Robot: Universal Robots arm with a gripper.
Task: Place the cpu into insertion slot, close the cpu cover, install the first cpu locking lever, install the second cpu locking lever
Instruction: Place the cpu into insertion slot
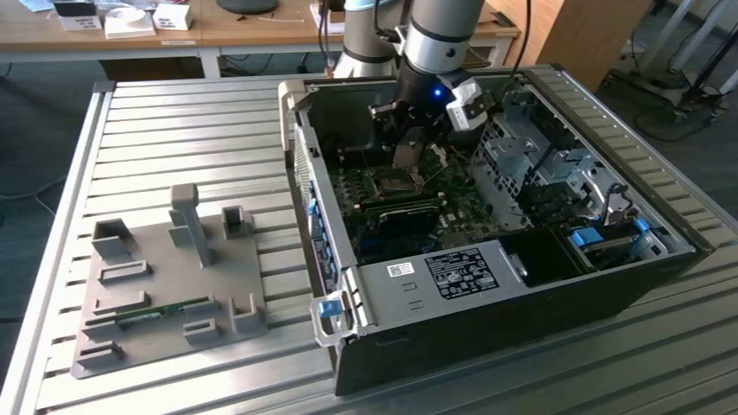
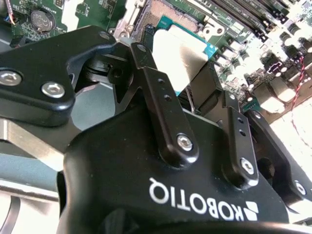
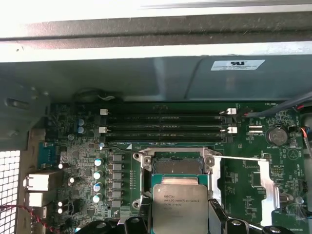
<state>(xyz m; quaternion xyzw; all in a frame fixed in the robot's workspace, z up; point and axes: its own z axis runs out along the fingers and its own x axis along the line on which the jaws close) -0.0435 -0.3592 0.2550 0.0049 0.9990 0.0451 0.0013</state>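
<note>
My gripper [image 1: 409,152] hangs inside the open computer case [image 1: 485,285], shut on the cpu [image 3: 179,207]. The cpu is a flat square chip with a silver-grey top, and it also shows between the black fingers [image 2: 152,73] in the second wrist view as the cpu [image 2: 181,54]. It hovers just above and partly over the insertion slot [image 3: 176,165], a dark square socket with a metal rim on the green board. In the exterior view the insertion slot [image 1: 388,180] lies right under the gripper. I cannot tell the cpu cover apart from the metal around the socket. A thin lever rod [image 3: 239,157] runs out from the socket.
Long black memory slots [image 3: 165,124] lie beside the socket, close to the case wall [image 3: 146,78]. A metal drive cage [image 1: 542,164] fills the case on the exterior view's right. A grey fixture plate [image 1: 173,285] sits on the slatted table on the exterior view's left.
</note>
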